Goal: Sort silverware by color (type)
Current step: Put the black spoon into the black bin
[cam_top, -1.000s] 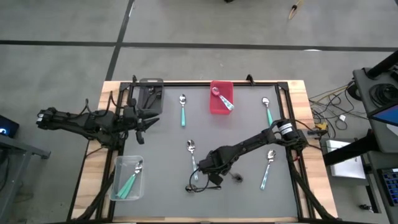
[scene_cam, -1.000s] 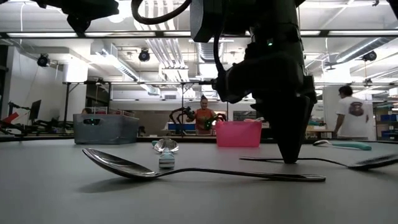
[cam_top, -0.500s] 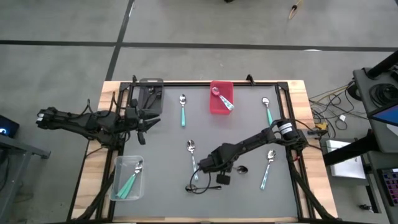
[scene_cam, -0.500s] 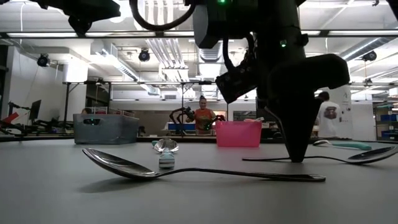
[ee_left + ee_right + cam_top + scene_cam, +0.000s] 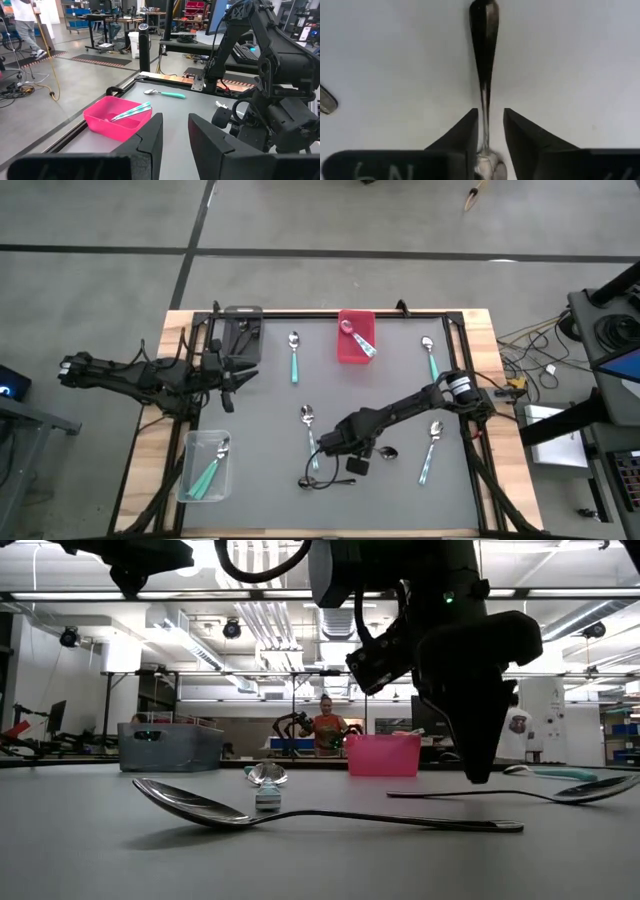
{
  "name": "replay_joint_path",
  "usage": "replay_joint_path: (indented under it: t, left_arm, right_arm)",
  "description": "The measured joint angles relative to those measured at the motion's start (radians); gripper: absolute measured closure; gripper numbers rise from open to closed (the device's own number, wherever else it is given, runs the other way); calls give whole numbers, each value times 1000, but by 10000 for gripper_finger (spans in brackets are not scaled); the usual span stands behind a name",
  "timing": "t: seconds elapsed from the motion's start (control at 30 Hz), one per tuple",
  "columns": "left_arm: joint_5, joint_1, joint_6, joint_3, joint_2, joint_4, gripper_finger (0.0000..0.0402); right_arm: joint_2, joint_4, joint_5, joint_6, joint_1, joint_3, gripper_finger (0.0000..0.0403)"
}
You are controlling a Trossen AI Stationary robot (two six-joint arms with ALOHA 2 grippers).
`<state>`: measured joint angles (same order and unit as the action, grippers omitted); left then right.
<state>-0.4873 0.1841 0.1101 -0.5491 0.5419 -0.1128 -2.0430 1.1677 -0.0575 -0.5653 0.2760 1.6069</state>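
A grey table (image 5: 400, 390) with a wooden rim stands in a wide workshop; in the low view people stand at benches far behind it.

Along the far edge a dark grey bin (image 5: 243, 332) sits toward the left corner; its contents cannot be made out. Mid-edge, a red bin (image 5: 355, 337) holds a teal-handled spoon (image 5: 362, 343), plainly leaning inside it in the left wrist view. Near the left front corner a clear bin (image 5: 205, 465) holds teal-handled spoons (image 5: 210, 470).

Loose teal-handled spoons lie on the mat: one (image 5: 294, 355) between the grey and red bins, one (image 5: 429, 355) near the right far corner, one (image 5: 431, 445) toward the right edge, one (image 5: 308, 430) near the middle. A dark spoon (image 5: 325, 481) lies toward the front edge.

The right gripper (image 5: 355, 459) hangs just above another dark spoon (image 5: 483, 45); its fingers (image 5: 465, 135) stand slightly apart on either side of the thin handle, not pinching it.

The left gripper (image 5: 232, 378) waits beside the grey bin, fingers parted, holding nothing.
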Motion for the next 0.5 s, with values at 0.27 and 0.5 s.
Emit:
replay_joint_path:
  t: [0.27,0.5]
  left_arm:
    - [0,0,0,0,0,0,326]
    - [0,0,3,0,0,0,326]
  right_arm:
    - [7,223,-2,-18,9,68,284]
    - [76,280,-105,-96,62,33,321]
